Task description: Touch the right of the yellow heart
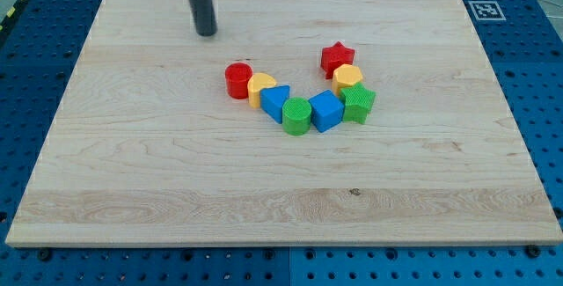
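The yellow heart (pixel 259 86) lies near the board's middle, between a red cylinder (pixel 238 80) touching it on the left and a blue triangle (pixel 274 103) touching it at the lower right. My tip (pixel 206 33) rests on the board up and to the left of the heart, clear of all blocks. The red cylinder is the block closest to it.
The blocks form a curved chain running right from the blue triangle: green cylinder (pixel 296 115), blue cube (pixel 325 110), green star (pixel 358 103), yellow hexagon (pixel 348 77), red star (pixel 337 57). The wooden board (pixel 132 189) sits on a blue pegboard table.
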Motion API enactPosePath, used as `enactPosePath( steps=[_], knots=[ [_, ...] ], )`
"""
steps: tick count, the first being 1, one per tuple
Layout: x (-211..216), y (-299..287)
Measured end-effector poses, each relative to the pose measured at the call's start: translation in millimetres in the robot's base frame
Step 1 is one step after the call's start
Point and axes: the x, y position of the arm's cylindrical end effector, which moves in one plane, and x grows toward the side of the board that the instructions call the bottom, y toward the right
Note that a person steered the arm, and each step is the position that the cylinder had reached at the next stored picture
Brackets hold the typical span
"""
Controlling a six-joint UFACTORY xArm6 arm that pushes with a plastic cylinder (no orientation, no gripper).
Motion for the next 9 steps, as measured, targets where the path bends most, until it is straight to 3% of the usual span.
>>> enactPosePath(
  steps=[2, 6, 9],
  knots=[
    [22.3, 53.7],
    [52.7, 78.3],
    [98.3, 92.7]
  ],
)
